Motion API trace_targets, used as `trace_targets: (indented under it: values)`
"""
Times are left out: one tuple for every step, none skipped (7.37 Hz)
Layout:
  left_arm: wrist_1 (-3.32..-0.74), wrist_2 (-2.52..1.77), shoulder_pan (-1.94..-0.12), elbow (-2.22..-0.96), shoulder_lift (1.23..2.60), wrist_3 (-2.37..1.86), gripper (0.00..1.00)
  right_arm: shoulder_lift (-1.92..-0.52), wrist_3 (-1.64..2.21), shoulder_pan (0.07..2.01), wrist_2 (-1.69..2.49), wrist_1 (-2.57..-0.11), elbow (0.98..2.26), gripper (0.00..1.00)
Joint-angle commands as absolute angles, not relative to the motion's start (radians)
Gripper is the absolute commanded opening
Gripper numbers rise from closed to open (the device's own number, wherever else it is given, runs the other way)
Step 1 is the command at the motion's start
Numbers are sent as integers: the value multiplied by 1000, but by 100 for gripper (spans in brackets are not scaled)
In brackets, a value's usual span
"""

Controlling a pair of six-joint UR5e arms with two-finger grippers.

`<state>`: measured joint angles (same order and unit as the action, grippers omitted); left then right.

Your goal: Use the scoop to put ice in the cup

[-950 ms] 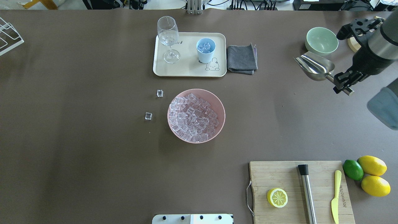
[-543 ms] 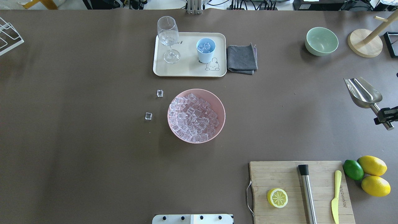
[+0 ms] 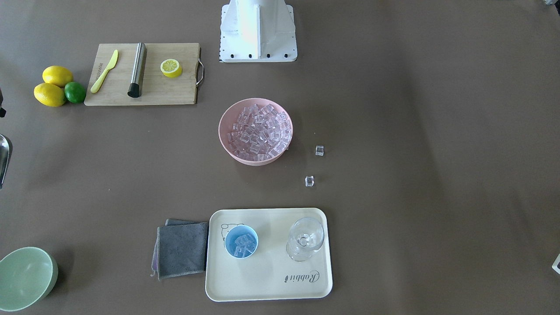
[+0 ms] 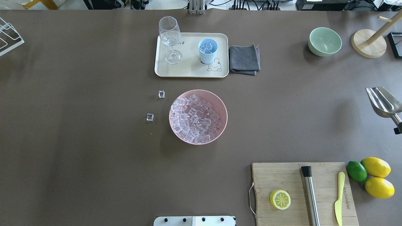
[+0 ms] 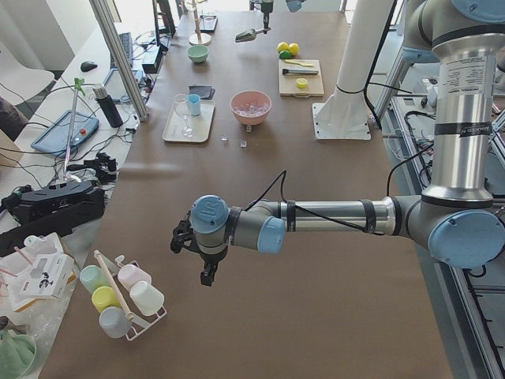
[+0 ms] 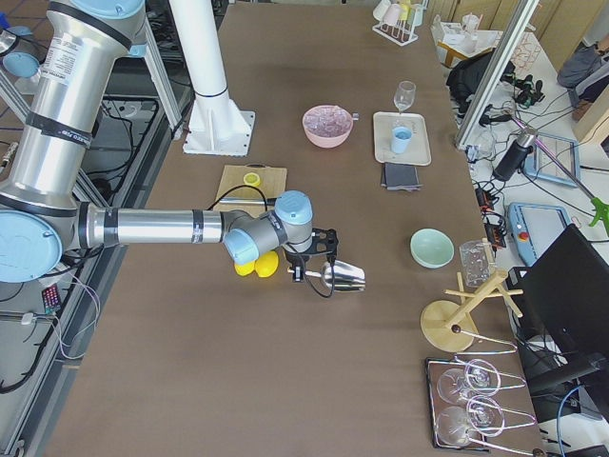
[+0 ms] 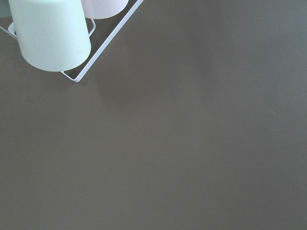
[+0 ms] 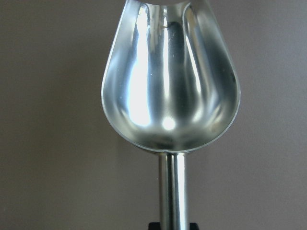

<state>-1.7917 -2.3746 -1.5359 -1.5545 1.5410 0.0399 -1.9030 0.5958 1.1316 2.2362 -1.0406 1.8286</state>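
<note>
The silver scoop [image 4: 383, 102] is empty and hangs above the table at the overhead view's right edge; its bare trough fills the right wrist view [image 8: 170, 86]. My right gripper [image 4: 398, 128] is shut on its handle [image 8: 172, 191], mostly out of frame. The light-blue cup [image 4: 207, 50] stands on the cream tray [image 4: 188, 70] with some ice cubes inside. Most ice [image 4: 195, 117] fills the pink bowl [image 4: 223, 106]. Two loose cubes [image 4: 161, 94] [image 4: 150, 117] lie left of the bowl. My left gripper [image 5: 201, 254] hovers far off by a cup rack; it is open and empty.
A stemmed glass [image 4: 170, 37] shares the tray, with a grey cloth [image 4: 244, 59] beside it. A pale green bowl [image 4: 324, 41] and a wooden stand [image 4: 368, 44] are at the far right. A cutting board [image 4: 282, 175] holds a lemon half, a steel cylinder and a knife.
My right gripper has carried the scoop from beside the green bowl to the right and back toward me, almost out of the overhead view. Nothing else moved.
</note>
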Motion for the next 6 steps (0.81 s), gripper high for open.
trace_targets:
  values:
    - [-1792,-2375,-1536,-1551,1545,40,99,-1920,592,1140,2233,-894,1710,0]
    - [-1792,-2375,-1536,-1549,1546,40,99,-1921,592,1140,2230,-896,1706,0]
    - [-1792,-2375,-1536,-1549,1546,40,99,-1921,591,1140,2232,-896,1701,7]
    - [-1792,-2375,-1536,-1549,1546,40,99,-1921,592,1140,2229,-896,1701,80]
    - [-1792,-2375,-1536,-1549,1546,40,99,-1919,594,1140,2217,-896,1697,99]
    - [-1792,-2375,-1536,-1549,1548,40,99,-1921,597,1141,2229,-897,1700,99]
